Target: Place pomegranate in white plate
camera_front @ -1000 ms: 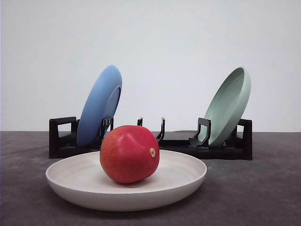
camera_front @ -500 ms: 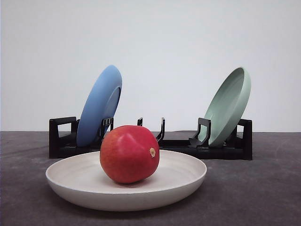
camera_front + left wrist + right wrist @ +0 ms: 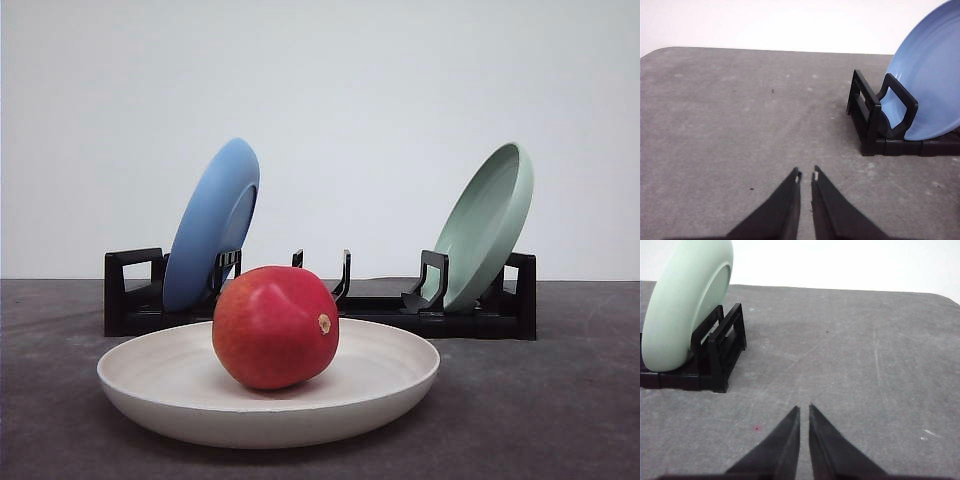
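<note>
The red pomegranate point(image 3: 275, 327) rests inside the white plate point(image 3: 390, 385), which sits flat on the grey table in the front view, just in front of the black rack. Its small tan nub faces right. My left gripper point(image 3: 806, 176) is shut over bare table, with the rack's left end and the blue plate off to one side. My right gripper point(image 3: 804, 409) is shut too, over bare table beside the rack's right end. Neither gripper holds anything.
A black dish rack point(image 3: 480, 310) stands behind the white plate. A blue plate point(image 3: 212, 222) leans in its left slot and a pale green plate point(image 3: 488, 225) leans in its right slot. Grey tabletop point(image 3: 560, 400) stretches on both sides.
</note>
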Controlling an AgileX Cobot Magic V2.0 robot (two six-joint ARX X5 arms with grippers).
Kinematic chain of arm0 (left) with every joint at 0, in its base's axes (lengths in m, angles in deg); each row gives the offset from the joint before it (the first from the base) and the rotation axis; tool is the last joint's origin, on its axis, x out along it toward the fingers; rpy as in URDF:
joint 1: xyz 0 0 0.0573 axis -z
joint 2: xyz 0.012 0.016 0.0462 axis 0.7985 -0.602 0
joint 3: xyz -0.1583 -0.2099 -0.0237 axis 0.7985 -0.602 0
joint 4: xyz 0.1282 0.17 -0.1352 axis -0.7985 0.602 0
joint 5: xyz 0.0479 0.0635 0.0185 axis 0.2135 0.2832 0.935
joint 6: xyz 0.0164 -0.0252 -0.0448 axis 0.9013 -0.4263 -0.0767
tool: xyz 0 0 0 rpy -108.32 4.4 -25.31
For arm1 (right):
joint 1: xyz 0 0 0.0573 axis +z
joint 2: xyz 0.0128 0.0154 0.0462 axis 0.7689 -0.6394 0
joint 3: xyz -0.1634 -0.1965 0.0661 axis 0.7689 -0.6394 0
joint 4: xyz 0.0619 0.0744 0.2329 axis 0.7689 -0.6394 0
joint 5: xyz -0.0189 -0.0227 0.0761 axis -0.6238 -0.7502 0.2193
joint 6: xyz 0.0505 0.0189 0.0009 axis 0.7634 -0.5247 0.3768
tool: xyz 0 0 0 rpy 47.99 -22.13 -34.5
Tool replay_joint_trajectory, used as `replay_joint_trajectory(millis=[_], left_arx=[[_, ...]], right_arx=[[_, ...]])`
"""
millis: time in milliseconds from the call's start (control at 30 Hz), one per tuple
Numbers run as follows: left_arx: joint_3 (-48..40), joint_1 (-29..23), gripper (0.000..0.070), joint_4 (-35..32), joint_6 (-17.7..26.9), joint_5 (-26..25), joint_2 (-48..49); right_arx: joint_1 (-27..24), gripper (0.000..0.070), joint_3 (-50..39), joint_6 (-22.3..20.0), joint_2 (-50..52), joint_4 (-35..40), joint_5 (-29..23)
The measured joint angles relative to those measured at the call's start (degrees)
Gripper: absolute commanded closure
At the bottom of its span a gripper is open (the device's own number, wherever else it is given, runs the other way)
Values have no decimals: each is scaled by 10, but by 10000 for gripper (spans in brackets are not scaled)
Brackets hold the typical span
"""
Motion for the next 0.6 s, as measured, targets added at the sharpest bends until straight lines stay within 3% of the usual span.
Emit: replay_joint_trajectory(millis=[600], left_arx=[[0,0,677,0,0,0,0]], right_arx=[[0,674,0,0,0,0,0]])
